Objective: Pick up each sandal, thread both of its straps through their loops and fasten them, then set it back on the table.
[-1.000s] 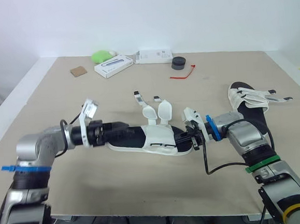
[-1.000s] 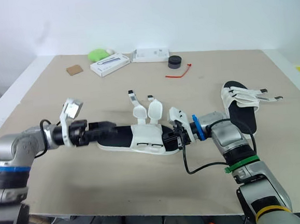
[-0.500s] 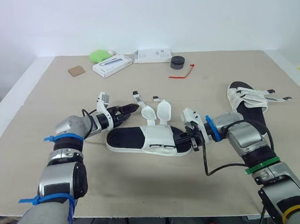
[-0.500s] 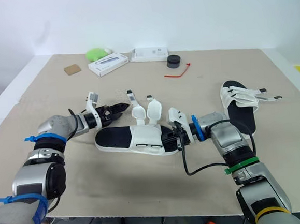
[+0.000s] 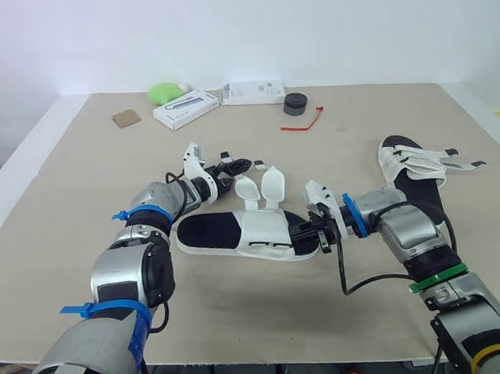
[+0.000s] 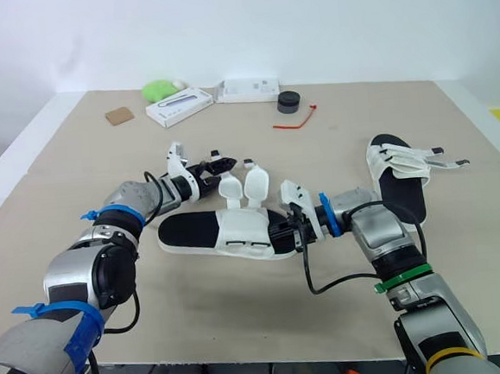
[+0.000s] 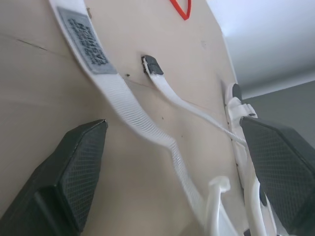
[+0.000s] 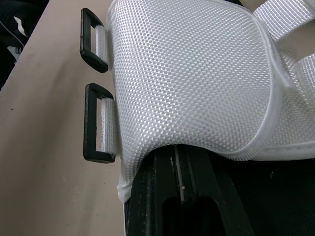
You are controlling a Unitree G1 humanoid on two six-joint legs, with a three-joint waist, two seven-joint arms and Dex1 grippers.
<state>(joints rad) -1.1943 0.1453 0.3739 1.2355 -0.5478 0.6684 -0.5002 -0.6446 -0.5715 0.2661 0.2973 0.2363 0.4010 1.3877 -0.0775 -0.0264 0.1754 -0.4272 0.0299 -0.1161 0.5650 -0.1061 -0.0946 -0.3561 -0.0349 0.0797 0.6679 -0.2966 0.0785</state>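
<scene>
Now L gripper (image 5: 238, 164) has its jaws apart around the loose strap (image 7: 133, 105); R gripper (image 5: 323, 231) is clamped on the sandal (image 5: 236, 231), mid-table. I fear the thin, flat strap slips aside when L closes.

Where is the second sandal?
In the head view, the second sandal lies on the table's right side, beyond the right arm, apart from the middle sandal.
</scene>
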